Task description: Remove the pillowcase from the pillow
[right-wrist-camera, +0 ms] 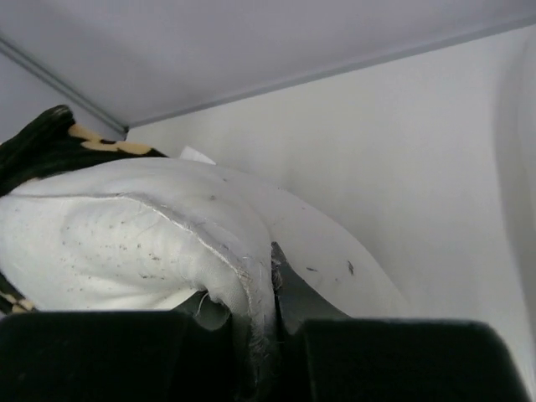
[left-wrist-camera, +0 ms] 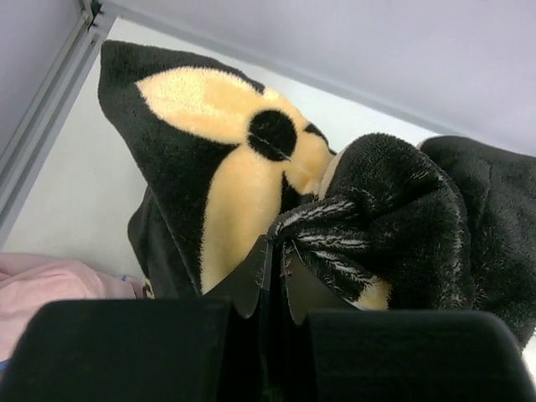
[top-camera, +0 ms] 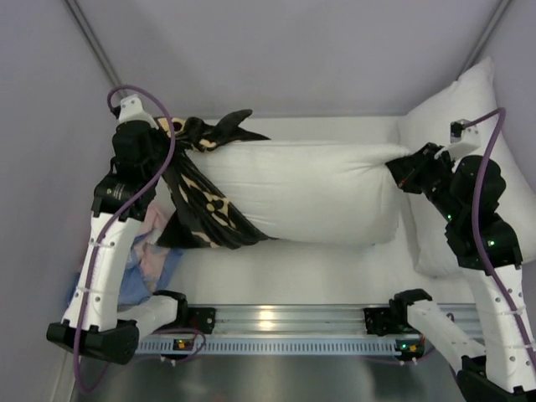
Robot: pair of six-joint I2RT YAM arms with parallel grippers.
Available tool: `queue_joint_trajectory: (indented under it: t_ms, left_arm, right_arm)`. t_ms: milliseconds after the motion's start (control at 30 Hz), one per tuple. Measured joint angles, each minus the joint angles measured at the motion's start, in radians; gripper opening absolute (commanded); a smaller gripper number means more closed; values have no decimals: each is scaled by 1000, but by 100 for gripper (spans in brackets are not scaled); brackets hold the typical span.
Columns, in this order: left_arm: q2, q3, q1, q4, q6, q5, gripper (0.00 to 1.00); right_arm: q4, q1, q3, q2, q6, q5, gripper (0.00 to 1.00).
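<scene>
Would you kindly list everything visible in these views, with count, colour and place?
table: one, white, under everything
pillow: one, white, lying across the table's middle, mostly uncovered
pillowcase: one, black with tan flowers, bunched around the pillow's left end
second pillow: one, white, far right corner
pink cloth: one, pink, near left of the table
blue cloth: one, light blue, near left corner
rail: one, silver, along the near edge
left gripper: one, black, shut on the pillowcase
right gripper: one, black, shut on the pillow's right end

Left end of the pillow (top-camera: 310,188) apparently inside the pillowcase (top-camera: 197,205); pink cloth (top-camera: 155,228) mostly behind the left arm (top-camera: 105,260).
</scene>
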Motion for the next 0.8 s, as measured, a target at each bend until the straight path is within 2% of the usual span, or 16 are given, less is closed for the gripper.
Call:
queue_joint_trajectory:
  t_ms: [167,333,600,767,800]
  left_arm:
    - [-29,10,0,-15,-5,39,0]
    - [2,2,0,-42,-11,53,0]
    - [6,-58,4,-43,-29,79,0]
    - [13,-72,44,-43,-6,140,0]
    - [21,-71,53,-40,6,164,3]
  right_arm:
    - [-22,-3,26,31,3,118,0]
    - [-60,-45,23,72,26,129,0]
    - [-88,-276,-35,93,64,18,0]
    - [-75,-303,-50,115,75,-76,0]
    - [-65,-307,-57,118,74,-95,0]
